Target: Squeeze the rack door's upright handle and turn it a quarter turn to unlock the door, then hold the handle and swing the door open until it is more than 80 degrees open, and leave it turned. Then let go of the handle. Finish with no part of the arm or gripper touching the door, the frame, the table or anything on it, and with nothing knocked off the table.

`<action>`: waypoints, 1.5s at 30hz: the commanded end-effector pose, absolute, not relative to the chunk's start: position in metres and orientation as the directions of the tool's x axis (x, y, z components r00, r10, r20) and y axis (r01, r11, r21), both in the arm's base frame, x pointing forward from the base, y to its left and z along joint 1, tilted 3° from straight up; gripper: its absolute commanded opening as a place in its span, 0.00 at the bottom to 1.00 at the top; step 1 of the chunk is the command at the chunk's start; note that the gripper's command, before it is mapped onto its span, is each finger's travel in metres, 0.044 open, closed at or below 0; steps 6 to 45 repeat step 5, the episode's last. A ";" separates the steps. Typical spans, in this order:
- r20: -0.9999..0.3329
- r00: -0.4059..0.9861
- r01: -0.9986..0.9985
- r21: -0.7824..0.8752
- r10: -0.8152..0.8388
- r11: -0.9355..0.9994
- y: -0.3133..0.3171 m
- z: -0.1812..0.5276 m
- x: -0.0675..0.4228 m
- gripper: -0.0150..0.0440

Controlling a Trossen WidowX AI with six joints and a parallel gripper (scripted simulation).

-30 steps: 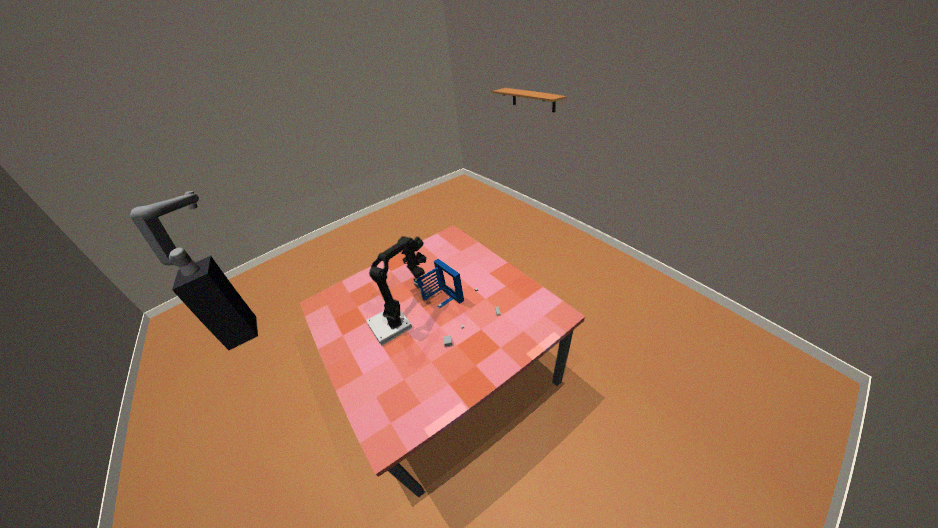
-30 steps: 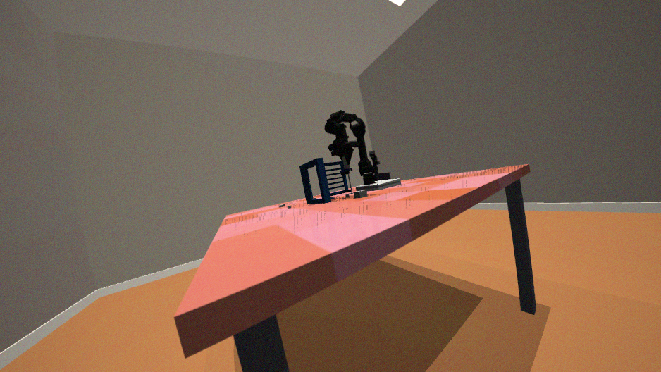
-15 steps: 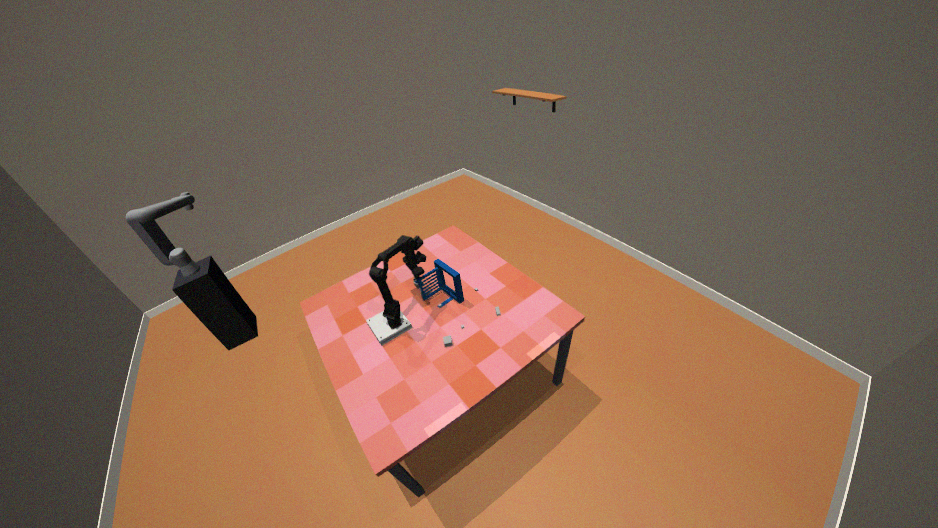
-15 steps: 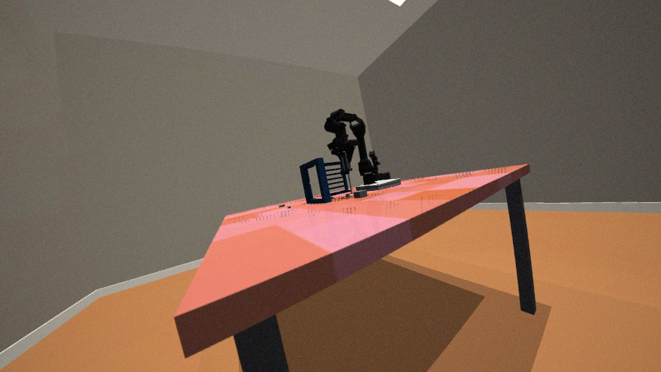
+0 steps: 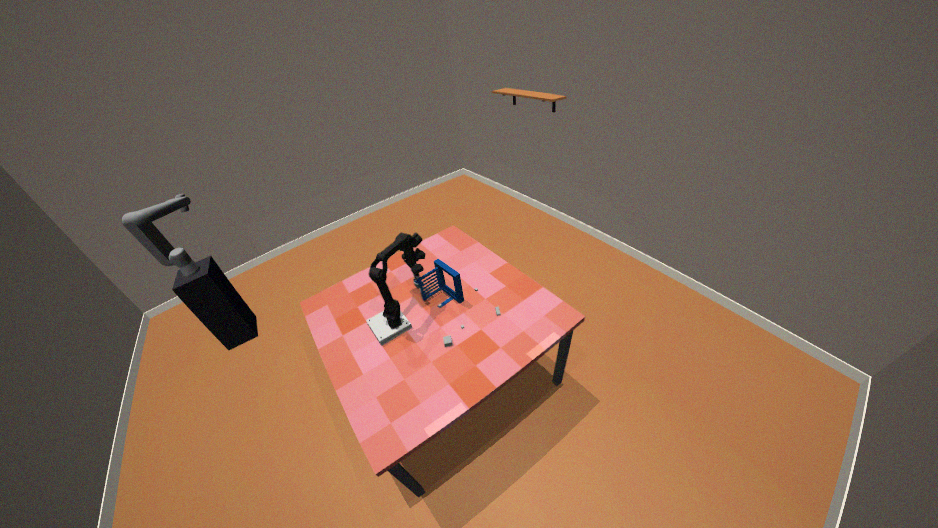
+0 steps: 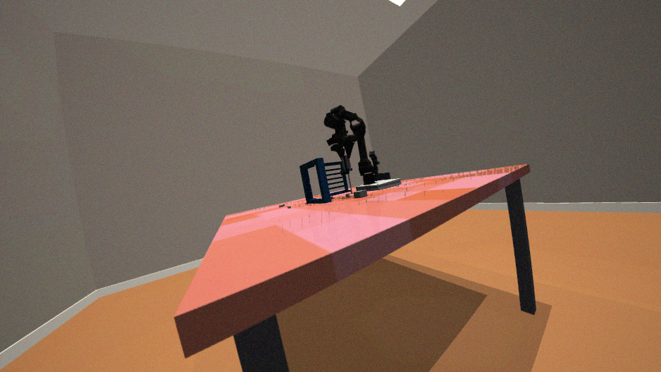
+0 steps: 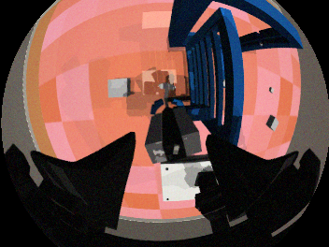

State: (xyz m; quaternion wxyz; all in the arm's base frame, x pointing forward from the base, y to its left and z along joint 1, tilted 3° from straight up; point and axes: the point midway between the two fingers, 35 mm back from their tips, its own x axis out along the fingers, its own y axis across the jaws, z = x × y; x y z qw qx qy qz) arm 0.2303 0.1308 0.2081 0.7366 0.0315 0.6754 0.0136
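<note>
While the black arm (image 5: 383,291) (image 6: 362,143) arches over from its base, the door: swung out from its frame, roughly square to it by my eye, its row of slats facing sideways; whether it is past the wanted angle I cannot tell from here.

Rack door (image 5: 426,275) (image 6: 332,163) (image 7: 236,70): blue, barred, upright on the arm's side of the frame.

Door frame (image 5: 447,265) (image 6: 320,180) (image 7: 179,28): blue too, standing upright on the worktop (image 5: 400,400) (image 6: 268,240) (image 7: 70,84).

End effector (image 5: 418,280) (image 6: 345,170) (image 7: 172,138): pointing down at the door's free edge, fingers spread, pinching nothing.

Handle: mostly lost behind the fingers and too small to make out; it is at that free edge, but I cannot tell how far it is turned, or whether a finger touches it.

White base plate (image 5: 387,336) (image 6: 388,184) (image 7: 175,187): flat under the arm, apart from the rack.

Grey block (image 5: 448,341) (image 6: 360,194) (image 7: 118,87): resting on the worktop, clear of the door.

Smaller grey piece (image 5: 497,310) (image 7: 272,123): lying beyond the frame from the arm.

Orange shelf (image 5: 528,94): up against the wall.

Grey arm (image 5: 154,239): on a black pedestal (image 5: 216,304), away from the worktop.
</note>
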 end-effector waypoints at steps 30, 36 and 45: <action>-0.992 0.103 0.026 0.071 0.068 0.997 0.130 0.221 0.229 0.76; -0.992 0.103 0.026 0.071 0.068 0.997 0.130 0.221 0.229 0.76; -0.992 0.103 0.026 0.071 0.068 0.997 0.130 0.221 0.229 0.76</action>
